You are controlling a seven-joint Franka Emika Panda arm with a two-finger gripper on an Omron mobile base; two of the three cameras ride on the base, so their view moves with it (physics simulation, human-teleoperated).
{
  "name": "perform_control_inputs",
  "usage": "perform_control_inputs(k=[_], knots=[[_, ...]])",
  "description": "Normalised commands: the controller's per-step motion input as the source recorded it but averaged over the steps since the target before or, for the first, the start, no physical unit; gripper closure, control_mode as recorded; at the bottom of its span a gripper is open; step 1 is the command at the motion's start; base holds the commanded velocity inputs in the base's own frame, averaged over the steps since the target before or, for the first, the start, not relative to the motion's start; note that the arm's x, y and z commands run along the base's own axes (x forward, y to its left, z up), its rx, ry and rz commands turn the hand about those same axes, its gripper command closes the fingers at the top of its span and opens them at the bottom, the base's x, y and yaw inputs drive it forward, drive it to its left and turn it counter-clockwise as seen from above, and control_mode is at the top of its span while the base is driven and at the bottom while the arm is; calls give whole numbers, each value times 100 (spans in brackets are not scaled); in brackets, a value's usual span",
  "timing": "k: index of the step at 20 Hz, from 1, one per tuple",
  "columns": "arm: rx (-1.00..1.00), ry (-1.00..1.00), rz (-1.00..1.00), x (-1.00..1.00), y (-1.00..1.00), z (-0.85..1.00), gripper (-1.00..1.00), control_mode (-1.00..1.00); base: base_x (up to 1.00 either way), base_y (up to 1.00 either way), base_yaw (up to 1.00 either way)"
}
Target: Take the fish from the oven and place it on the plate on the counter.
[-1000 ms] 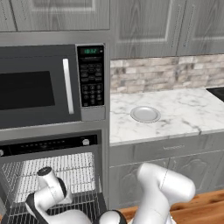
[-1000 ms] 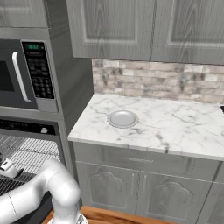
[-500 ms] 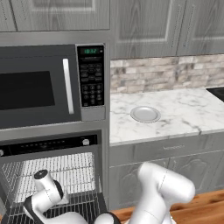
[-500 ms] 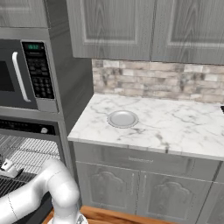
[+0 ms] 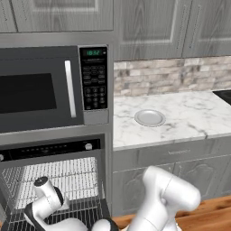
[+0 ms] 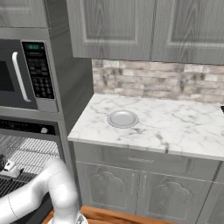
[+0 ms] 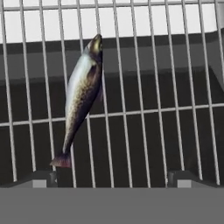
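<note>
I have the tool (image 7: 113,177) hanging over the wire rack (image 7: 144,109) inside the oven (image 5: 54,180), fingers spread wide apart, nothing between them. The fish (image 7: 81,98) lies on the rack, left of the tool's centreline. Its long axis runs nearly along the rack wires in the hand view, leaning slightly: head toward the top, tapered tail toward the lower left, near the left fingertip (image 7: 43,178). Risks, as I judge them: closing from here would catch only the thin tail, or miss; the fingertips could snag between the wires; a poor pinch could let the slim body slip. The plate (image 5: 150,117) waits on the tabletop (image 5: 189,117), well apart to the right.
</note>
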Motion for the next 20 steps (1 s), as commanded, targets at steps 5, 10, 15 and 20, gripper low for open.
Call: perform_control_inputs(k=[5,10,15,20], knots=[[0,-3,2,26,10,-35,-100,-100,0,0,0],[0,-1,1,23,20,-27,-100,-100,0,0,0],[0,0,1,25,22,-30,-100,-100,0,0,0],[-1,-1,0,24,11,-34,-100,-100,0,0,0]])
